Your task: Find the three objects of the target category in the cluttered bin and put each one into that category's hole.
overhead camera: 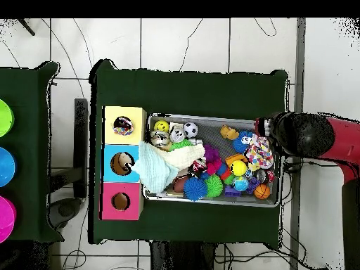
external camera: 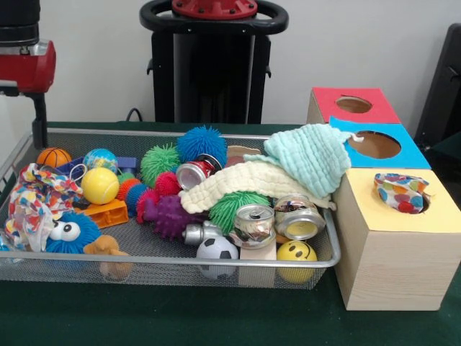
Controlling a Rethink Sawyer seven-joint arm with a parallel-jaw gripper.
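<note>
The wire-mesh bin [external camera: 180, 257] sits on the green table and is full of toys. One dotted white cloth [external camera: 34, 200] lies bunched at the bin's left end; in the overhead view [overhead camera: 259, 152] it is at the bin's right end. Another dotted cloth [external camera: 400, 192] sits in the hole of the yellow-faced box [external camera: 403, 216], partly sticking out; it also shows in the overhead view [overhead camera: 123, 126]. A third is hidden. My gripper [external camera: 39, 135] hangs from the red arm [external camera: 25, 66] high above the bin's near left corner, by the bunched cloth. It is open and still, pointing down.
A mint-green knit cloth [external camera: 313, 153] and a cream knit cloth [external camera: 245, 184] drape over the bin's right side towards the blue-faced box [external camera: 378, 146]. The red-faced box [external camera: 353, 105] stands behind. Cans [external camera: 297, 217], spiky balls [external camera: 202, 144], a yellow ball [external camera: 99, 185] and a soccer ball [external camera: 217, 251] fill the bin.
</note>
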